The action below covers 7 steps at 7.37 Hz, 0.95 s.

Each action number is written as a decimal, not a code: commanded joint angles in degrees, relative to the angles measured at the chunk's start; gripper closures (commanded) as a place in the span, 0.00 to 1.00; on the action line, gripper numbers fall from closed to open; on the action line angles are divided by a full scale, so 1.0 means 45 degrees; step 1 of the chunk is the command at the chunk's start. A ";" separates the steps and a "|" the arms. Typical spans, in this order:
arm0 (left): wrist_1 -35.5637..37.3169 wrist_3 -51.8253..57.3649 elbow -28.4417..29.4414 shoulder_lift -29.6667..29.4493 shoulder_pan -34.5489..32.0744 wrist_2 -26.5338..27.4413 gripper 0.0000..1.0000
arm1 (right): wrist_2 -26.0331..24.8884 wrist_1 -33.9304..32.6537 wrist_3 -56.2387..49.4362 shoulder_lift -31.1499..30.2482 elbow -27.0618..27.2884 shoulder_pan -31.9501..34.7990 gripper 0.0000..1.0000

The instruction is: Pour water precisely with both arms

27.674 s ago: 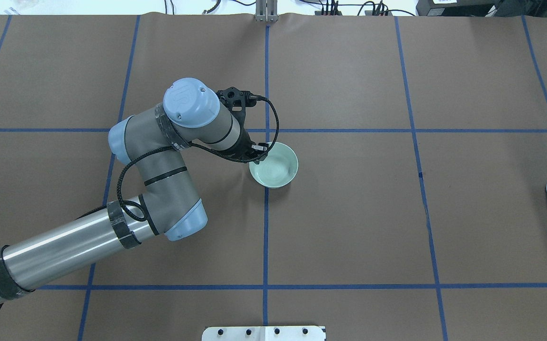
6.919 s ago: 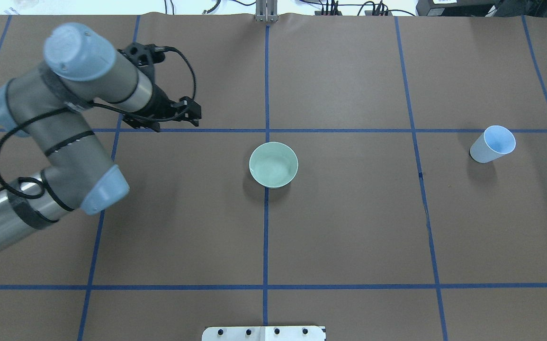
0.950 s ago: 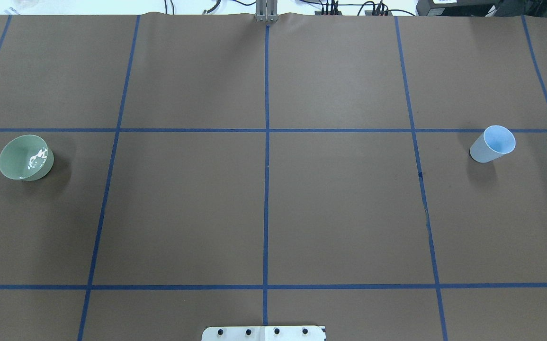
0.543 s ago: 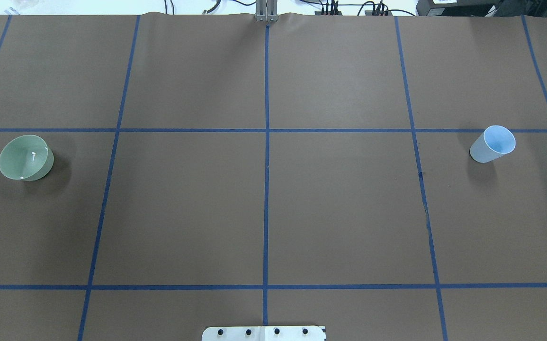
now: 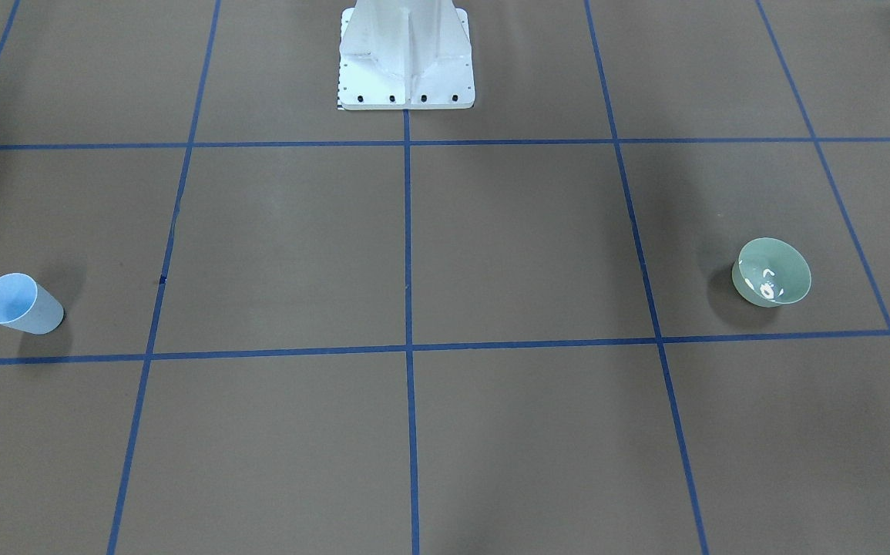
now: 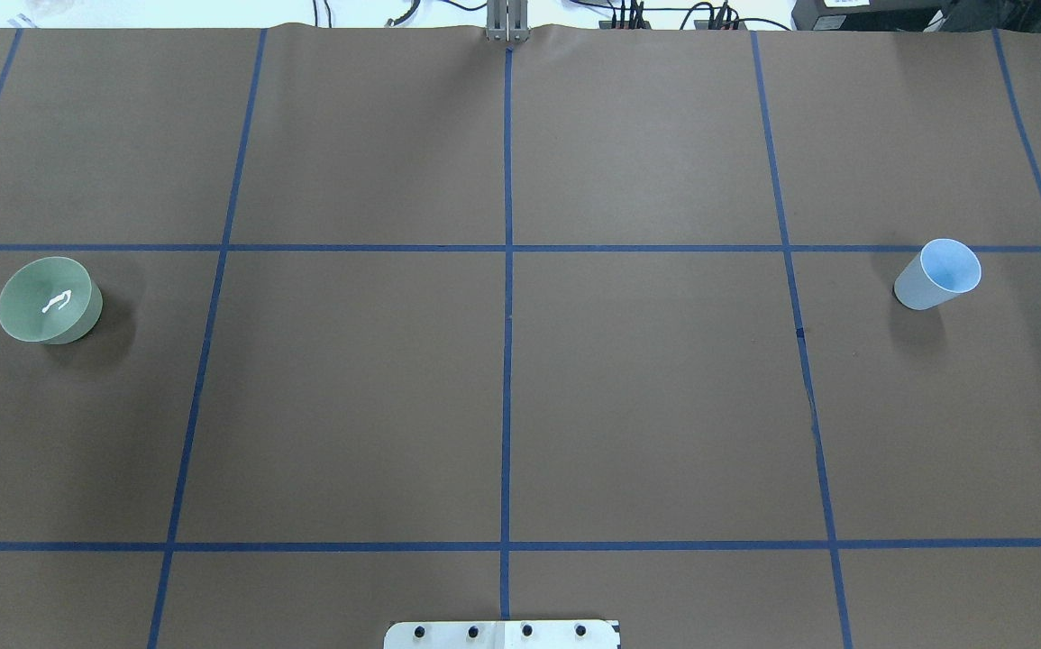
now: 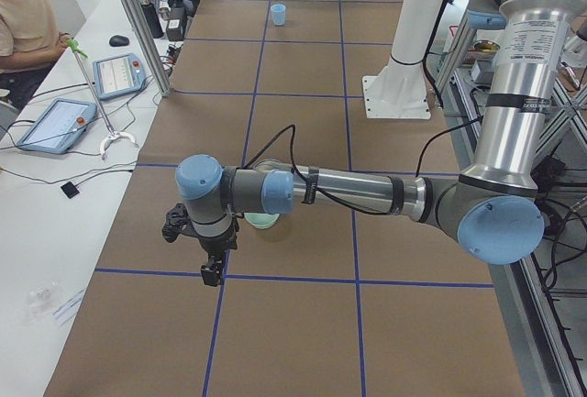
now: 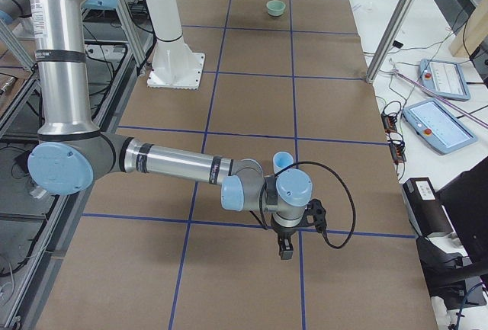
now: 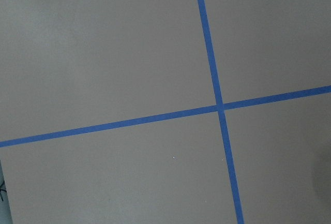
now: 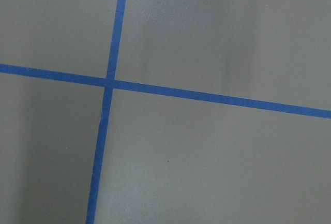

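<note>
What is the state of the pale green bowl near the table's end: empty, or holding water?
Holding water. The pale green bowl stands upright, and white glints on the water show inside it. How much it holds cannot be told.

I see a brown tabletop (image 6: 646, 406) crossed by a blue tape grid (image 6: 507, 406), a pale green bowl (image 6: 31, 315) with white glints of water (image 6: 56, 302), a light-blue cup (image 6: 937, 275), and a white pedestal (image 5: 406, 54). The left arm (image 7: 367, 192) and right arm (image 8: 175, 164) are grey with light-blue caps.
</note>
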 commanded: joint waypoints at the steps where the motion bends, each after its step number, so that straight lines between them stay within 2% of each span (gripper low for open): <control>1: -0.0011 0.0038 0.0038 0.0098 0.0018 -0.0014 0.00 | 0.0000 0.0001 0.0019 0.0000 0.0016 0.0000 0.00; 4: -0.0694 0.0059 -0.1305 0.1970 -0.0021 -0.1260 0.00 | 0.0000 0.0001 0.0000 0.0000 0.0016 0.0000 0.00; 7: -0.0714 0.0078 -0.1602 0.2247 0.0018 -0.1205 0.00 | 0.0000 0.0001 0.0000 0.0000 -0.0003 0.0000 0.00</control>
